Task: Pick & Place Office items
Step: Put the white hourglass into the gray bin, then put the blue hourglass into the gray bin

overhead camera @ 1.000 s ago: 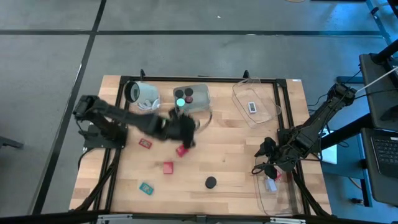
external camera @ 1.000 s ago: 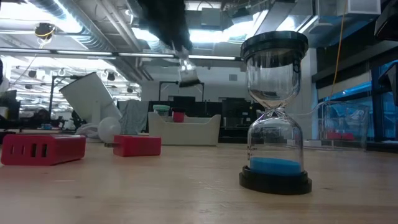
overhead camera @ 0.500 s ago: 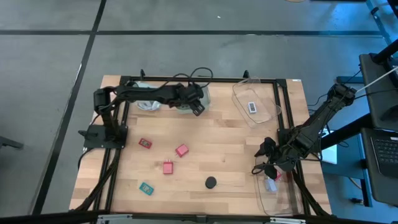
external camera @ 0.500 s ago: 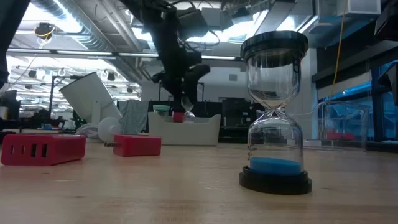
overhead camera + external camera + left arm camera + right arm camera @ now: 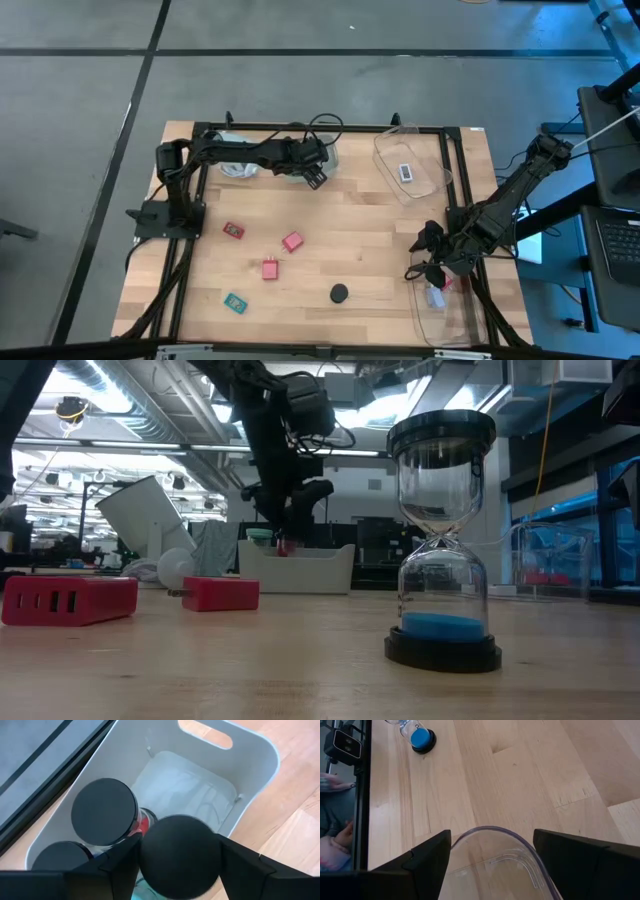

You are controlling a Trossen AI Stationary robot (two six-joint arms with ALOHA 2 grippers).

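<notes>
We have our left pincer [image 5: 316,177] over the pale grey plastic bin [image 5: 250,780], letting go of a black round cap [image 5: 179,856]; black cylinders [image 5: 104,811] already lie inside. Five items remain on the wooden worktop [image 5: 380,240] below the bin. Our right pincer [image 5: 428,268] waits, spread empty, well to the bin's right.
</notes>
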